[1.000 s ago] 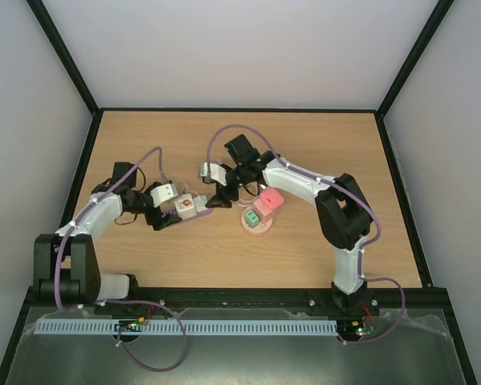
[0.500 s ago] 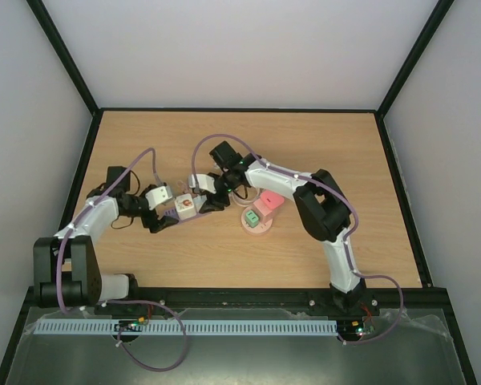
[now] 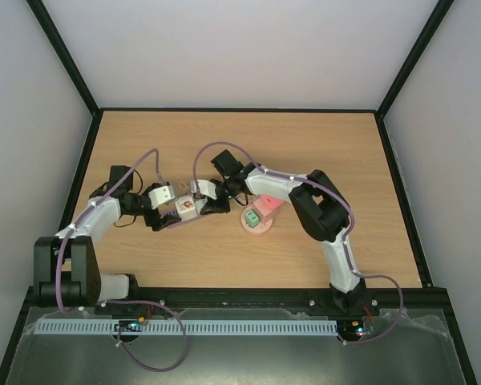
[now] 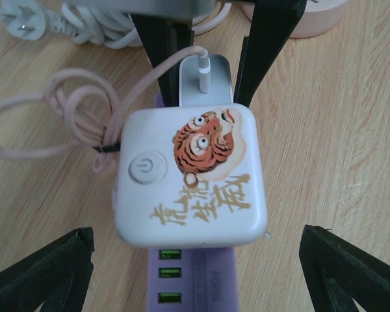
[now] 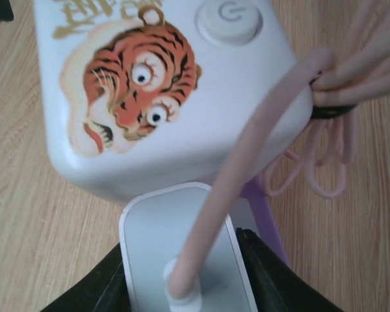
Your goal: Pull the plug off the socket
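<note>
The right fingers (image 4: 263, 39) pinch the flat white plug (image 4: 216, 84) by its sides. It sits in the purple power strip beside the white tiger cube (image 4: 188, 175), its length running back along them, so the pull looks straight backward. The left fingers (image 4: 45, 273) stand wide beside the cube, not touching it.

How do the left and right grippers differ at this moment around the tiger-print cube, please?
The left gripper stands wide open, while the right gripper is closed. The left gripper's fingers flank the white tiger cube without touching it; the right gripper's fingers clamp the grey plug set against the cube. Shared: both have black fingers and face the same cube from opposite sides.
</note>
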{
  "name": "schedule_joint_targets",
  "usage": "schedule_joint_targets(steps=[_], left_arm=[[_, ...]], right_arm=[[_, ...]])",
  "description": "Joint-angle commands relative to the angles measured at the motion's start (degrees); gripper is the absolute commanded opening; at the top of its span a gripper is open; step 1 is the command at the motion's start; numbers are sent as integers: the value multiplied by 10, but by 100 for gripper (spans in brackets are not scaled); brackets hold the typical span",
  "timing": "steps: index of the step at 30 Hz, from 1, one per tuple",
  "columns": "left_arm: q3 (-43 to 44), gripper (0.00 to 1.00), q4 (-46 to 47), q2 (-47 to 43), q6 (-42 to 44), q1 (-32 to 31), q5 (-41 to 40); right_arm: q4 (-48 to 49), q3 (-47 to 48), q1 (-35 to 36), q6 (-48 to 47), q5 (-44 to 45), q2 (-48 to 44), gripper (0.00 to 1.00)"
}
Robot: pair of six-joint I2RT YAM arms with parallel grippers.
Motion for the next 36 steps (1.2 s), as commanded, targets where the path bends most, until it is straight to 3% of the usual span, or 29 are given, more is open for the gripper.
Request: schedule_joint_targets(steps=[1, 11, 20, 27, 36], left_arm=[[-5, 89, 25, 7, 5, -14, 22], [1, 89, 38, 32, -8, -47, 13], [0, 60, 46, 22, -24, -50, 11], [7, 50, 38, -4, -41, -47, 30], [35, 44, -3, -21, -32, -28, 64]], right_arm=[[36, -31, 9, 23, 13, -22, 33], [57, -59, 15, 38, 10, -23, 26], [62, -60, 16, 45, 7, -21, 17], [58, -60, 16, 47, 6, -14, 9], [63, -63, 16, 52, 15, -8, 5]])
